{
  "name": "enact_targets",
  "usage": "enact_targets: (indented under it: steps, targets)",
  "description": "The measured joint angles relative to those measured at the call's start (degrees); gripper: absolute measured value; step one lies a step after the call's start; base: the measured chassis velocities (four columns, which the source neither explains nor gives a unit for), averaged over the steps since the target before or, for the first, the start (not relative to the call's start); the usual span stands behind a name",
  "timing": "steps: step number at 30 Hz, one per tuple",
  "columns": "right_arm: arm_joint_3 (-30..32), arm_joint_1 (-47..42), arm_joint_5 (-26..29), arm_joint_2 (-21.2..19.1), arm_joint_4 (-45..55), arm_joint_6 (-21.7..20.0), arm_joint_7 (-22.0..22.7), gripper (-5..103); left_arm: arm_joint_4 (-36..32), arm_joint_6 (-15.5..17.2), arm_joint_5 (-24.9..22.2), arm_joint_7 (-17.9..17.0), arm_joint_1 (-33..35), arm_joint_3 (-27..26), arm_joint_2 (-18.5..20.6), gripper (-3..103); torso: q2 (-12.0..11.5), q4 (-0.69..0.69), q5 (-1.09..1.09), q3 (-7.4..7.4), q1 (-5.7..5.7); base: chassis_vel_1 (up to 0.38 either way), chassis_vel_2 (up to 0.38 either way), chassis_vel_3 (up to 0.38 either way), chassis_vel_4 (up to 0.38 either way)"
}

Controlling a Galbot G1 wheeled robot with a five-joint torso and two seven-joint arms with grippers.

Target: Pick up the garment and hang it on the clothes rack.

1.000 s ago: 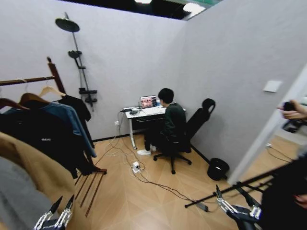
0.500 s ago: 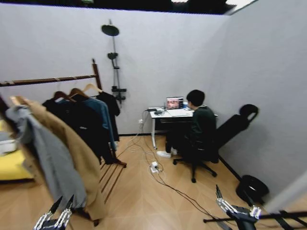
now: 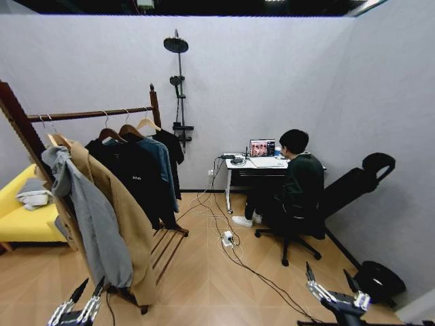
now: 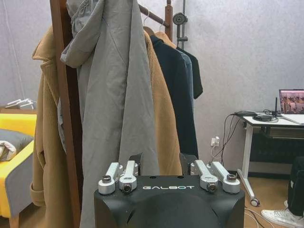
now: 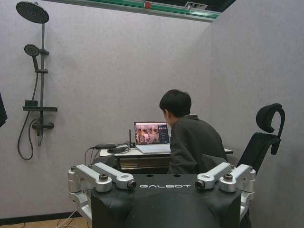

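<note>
Cam had swung left since half a sec ago: the whole view shifted, the clothes rack point(image 3: 95, 115) sat nearer centre, and a yellow sofa point(image 3: 17, 221) showed at far left. I read that as the base turning, not things moving.

The left gripper point(image 3: 76, 307) hung low, jaws partly open w/ nothing held. Up ahead of it stood the rack, w/ a grey hoodie point(image 3: 88, 217) over a tan coat point(image 3: 126, 217) nearest. Further along the rod hung the garment point(image 3: 136, 180), black w/ white chest lettering, already on its hanger, well apart from both grippers.

The right gripper point(image 3: 331, 291) was parked low, jaws wide and also empty.

A black waste bin in sight.
</note>
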Motion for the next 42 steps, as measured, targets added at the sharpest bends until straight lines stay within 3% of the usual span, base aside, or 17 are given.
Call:
enact_targets:
  steps: [11, 22, 42]
  targets:
    - [0.00, 0.00, 0.00, 0.00, 0.00, 0.00, 0.00, 100, 0.00, 0.00, 0.00, 0.00, 0.00, 0.00, 0.00, 46, 0.91, 0.00, 0.00, 0.47, 0.41, 0.000, 0.000, 0.000, 0.000]
    - [0.00, 0.00, 0.00, 0.00, 0.00, 0.00, 0.00, 100, 0.00, 0.00, 0.00, 0.01, 0.00, 0.00, 0.00, 46, 5.11, 0.01, 0.00, 2.62, 2.44, 0.000, 0.000, 0.000, 0.000]
    - [0.00, -0.01, 0.00, 0.00, 0.00, 0.00, 0.01, 100, 0.00, 0.00, 0.00, 0.02, 0.00, 0.00, 0.00, 46, 5.38, -0.04, -0.01, 2.77, 2.63, -0.034, -0.034, -0.033, -0.039]
